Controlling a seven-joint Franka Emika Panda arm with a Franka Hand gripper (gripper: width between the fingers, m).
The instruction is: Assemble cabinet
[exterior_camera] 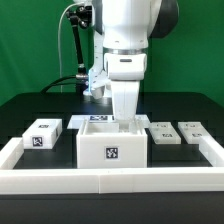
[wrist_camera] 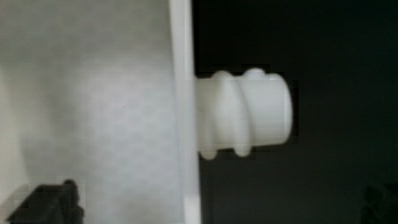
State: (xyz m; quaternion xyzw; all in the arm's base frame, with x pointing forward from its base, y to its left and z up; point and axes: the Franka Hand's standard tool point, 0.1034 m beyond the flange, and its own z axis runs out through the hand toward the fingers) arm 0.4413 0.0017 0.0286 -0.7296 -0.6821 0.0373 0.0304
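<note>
exterior: frontal, slightly raised, mid-range | wrist: very close | shared: cabinet [exterior_camera: 112, 148]

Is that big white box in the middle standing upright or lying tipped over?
Lying tipped over, on its back. The cabinet sits flat on the table, top edge level, its tagged face vertical.

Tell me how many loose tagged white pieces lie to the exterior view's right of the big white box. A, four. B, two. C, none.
B: to the exterior view's right of the cabinet lie just an inner tagged piece and an outer tagged piece, side by side.
</note>
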